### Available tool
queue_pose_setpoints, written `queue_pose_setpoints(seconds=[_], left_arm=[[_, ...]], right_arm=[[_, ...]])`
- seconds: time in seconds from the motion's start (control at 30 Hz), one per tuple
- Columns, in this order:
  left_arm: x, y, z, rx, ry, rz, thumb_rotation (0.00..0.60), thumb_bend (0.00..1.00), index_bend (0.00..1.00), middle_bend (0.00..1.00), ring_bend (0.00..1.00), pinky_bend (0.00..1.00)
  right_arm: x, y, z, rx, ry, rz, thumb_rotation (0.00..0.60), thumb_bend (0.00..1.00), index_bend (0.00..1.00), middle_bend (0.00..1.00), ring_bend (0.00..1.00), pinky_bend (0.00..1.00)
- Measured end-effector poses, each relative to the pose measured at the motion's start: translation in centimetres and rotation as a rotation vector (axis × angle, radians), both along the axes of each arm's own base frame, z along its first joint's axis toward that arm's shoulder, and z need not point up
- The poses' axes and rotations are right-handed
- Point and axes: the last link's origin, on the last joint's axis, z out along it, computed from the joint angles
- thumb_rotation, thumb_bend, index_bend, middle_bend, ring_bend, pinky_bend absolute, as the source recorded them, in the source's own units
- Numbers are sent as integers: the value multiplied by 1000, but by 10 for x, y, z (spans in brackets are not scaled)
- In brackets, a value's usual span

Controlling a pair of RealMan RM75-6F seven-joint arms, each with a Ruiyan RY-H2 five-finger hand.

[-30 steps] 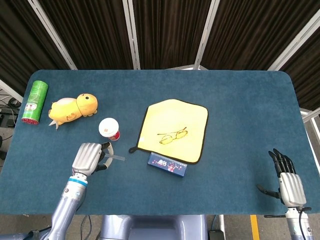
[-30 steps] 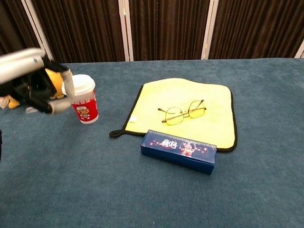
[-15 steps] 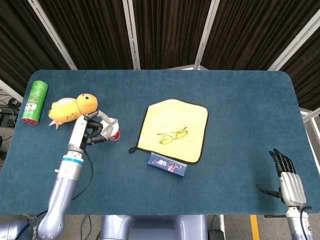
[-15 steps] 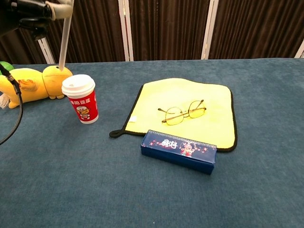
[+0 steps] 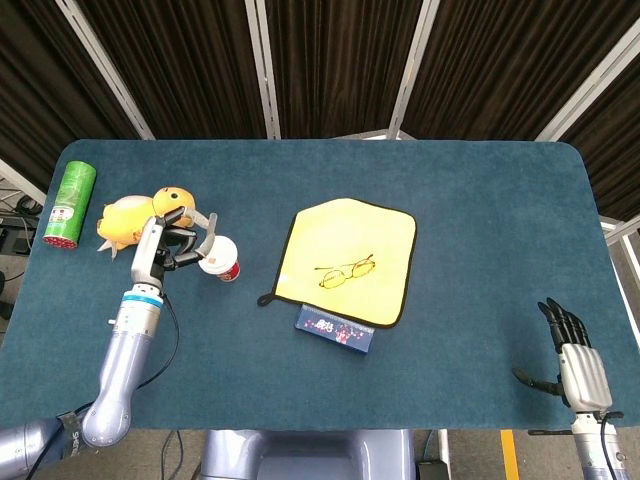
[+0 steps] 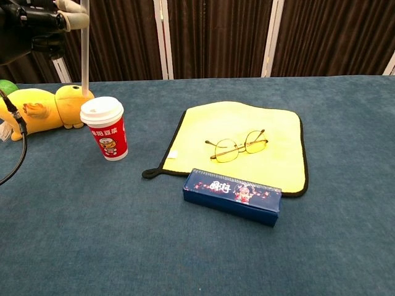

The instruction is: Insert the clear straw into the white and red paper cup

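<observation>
The white and red paper cup (image 5: 220,257) (image 6: 105,129) stands upright with its white lid on, left of the yellow cloth. My left hand (image 5: 165,243) (image 6: 34,21) is raised above and just left of the cup and pinches the clear straw (image 6: 84,46) (image 5: 207,238). The straw hangs nearly vertical in the chest view, its lower tip above the far left part of the lid, not touching it. My right hand (image 5: 570,352) is held above the table's near right corner, fingers spread, holding nothing.
A yellow plush duck (image 5: 140,216) (image 6: 37,110) lies just behind and left of the cup. A green can (image 5: 67,204) lies at the far left. Eyeglasses (image 5: 346,271) rest on the yellow cloth (image 5: 385,240), with a blue box (image 5: 335,330) in front of it.
My left hand raised the straw it already held from in front of the cup, turned it upright, and carried it up over the cup's left side. The right hand stayed still.
</observation>
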Motion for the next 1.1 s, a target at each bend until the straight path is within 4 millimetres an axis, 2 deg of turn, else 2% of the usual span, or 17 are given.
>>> queue_pose_setpoints(seconds=[1.1], left_arm=[[-12,8,-20,-20,9,-25,600,396,572,1000,934,796]], right_arm=[[-1,0,0,1,-1,-6,600,73,0,0,0,0]])
